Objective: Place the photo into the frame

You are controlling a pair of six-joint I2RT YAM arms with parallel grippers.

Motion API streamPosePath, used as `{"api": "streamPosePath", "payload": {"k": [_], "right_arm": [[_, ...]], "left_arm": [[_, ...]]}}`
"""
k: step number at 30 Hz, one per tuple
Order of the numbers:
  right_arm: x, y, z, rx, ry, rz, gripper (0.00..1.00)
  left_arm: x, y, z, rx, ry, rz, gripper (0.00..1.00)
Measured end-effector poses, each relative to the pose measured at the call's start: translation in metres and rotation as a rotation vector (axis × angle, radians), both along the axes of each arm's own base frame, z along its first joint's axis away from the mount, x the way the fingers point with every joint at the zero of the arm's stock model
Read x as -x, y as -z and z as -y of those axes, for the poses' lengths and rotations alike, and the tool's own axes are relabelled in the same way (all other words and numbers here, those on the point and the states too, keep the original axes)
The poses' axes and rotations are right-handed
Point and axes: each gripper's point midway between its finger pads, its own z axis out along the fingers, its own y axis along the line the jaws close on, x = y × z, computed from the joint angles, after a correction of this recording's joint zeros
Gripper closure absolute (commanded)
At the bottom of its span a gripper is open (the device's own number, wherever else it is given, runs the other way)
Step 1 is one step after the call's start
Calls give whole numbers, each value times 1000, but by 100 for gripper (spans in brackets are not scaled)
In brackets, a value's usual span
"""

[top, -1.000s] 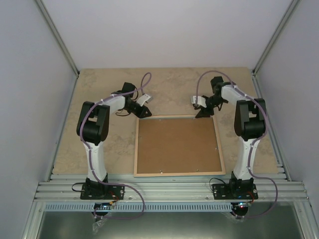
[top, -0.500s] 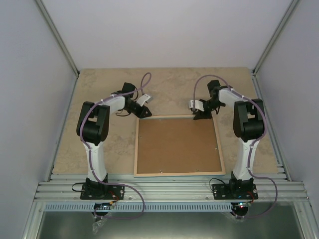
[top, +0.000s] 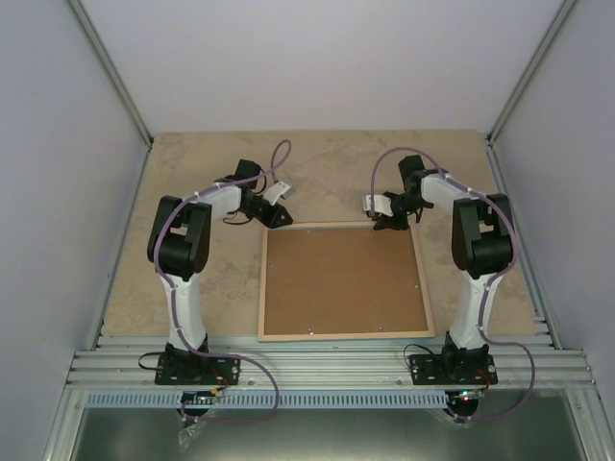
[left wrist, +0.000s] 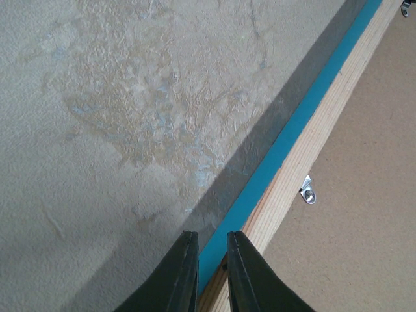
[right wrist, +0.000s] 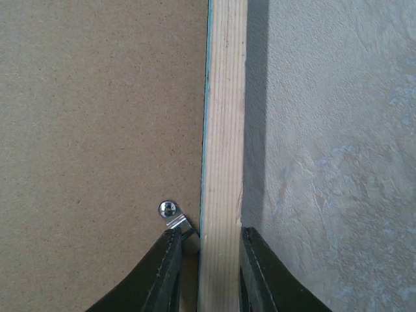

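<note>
The frame (top: pixel 261 288) lies face down on the table, pale wooden back edges up, with a brown backing panel (top: pixel 341 280) inside it. The photo is out of view. My left gripper (top: pixel 282 217) is at the frame's far left corner. In the left wrist view, this gripper (left wrist: pixel 212 235) has narrow jaws over the turquoise side of the frame (left wrist: pixel 305 110). My right gripper (top: pixel 386 223) is at the far right corner. In the right wrist view, that gripper (right wrist: pixel 209 231) has closed over the wooden rail of the frame (right wrist: pixel 224 97), one finger on the outer face.
Small metal clips (right wrist: pixel 174 216) (left wrist: pixel 308 191) hold the backing panel to the rails. The mottled beige table (top: pixel 192 173) ends at grey walls on three sides. Both arm bases stand on the aluminium rails (top: pixel 327 365) at the near edge.
The right gripper has shifted slightly left along the frame's far edge and its jaws have narrowed onto the rail. The left arm and the frame have not moved.
</note>
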Motion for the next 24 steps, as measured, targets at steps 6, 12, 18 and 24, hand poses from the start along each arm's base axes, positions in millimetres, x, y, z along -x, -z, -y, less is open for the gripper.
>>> {"api": "streamPosePath", "payload": {"k": [6,12,18,24], "right_arm": [[1,0,-1,18,-1,36,74],[1,1,-1,21,-6,11,79],[-2,0,-1,31,1,-7,98],[-2,0,-2,54,13,2,90]], "left_arm": [[0,0,0,1,-2,-2,85],[0,0,0,0,-3,-2,84],[0,0,0,-1,-6,-4,85],[0,0,0,-2,-7,-3,84]]}}
